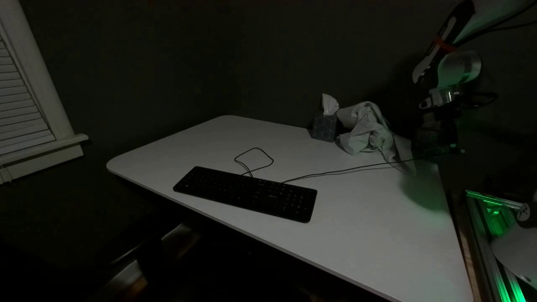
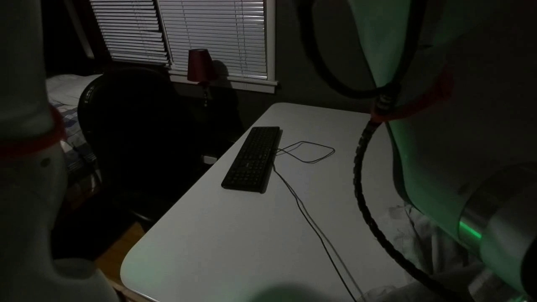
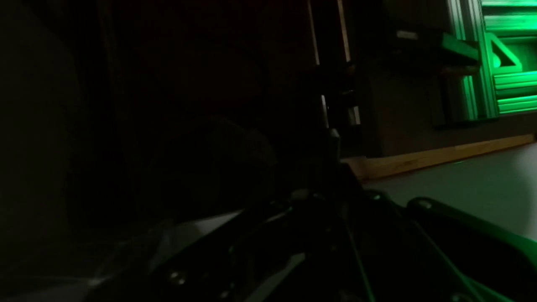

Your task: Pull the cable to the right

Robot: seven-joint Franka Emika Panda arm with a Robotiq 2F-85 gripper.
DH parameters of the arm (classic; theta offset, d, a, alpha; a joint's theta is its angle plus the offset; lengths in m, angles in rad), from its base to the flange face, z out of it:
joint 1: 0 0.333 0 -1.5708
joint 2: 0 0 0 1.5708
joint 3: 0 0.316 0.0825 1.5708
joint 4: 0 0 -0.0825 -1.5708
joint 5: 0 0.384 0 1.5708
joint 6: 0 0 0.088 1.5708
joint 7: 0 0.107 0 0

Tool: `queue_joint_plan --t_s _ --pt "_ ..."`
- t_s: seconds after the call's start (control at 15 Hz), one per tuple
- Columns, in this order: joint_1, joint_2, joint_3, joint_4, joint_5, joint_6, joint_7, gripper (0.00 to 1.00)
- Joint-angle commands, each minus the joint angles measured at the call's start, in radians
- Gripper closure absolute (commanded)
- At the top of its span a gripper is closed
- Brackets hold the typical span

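The gripper (image 1: 456, 149), closed on the cable (image 1: 303, 176) well apart from the keyboard (image 1: 245, 193), seemed mid-pull to me, needing gentle rightward drawing

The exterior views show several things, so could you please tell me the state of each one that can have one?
Keyboard: flat on the desk, keys up.
Cable: looped beside the keyboard, one stretch lifted off the desk.
Gripper: closed on the cable.
Tissue box: upright, tissue sticking out.
White cloth or bag: crumpled.
Blinds: lowered.
Lamp: upright, apparently unlit.
Chair: upright.
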Motion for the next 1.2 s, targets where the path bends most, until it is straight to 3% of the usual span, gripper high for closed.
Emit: queue_joint_plan --t_s 0.0,0.93,1.0,1.13 --pt "-0.05 0.06 0.006 0.054 -0.043 0.024 0.048 0.98" --pt "-0.184 0.14 0.016 0.142 -0.151 0.086 0.315 0.98" --pt "-0.192 0.14 0.026 0.142 -0.148 0.082 0.319 0.66" --pt "-0.199 0.132 0.047 0.136 -0.139 0.073 0.313 0.59"
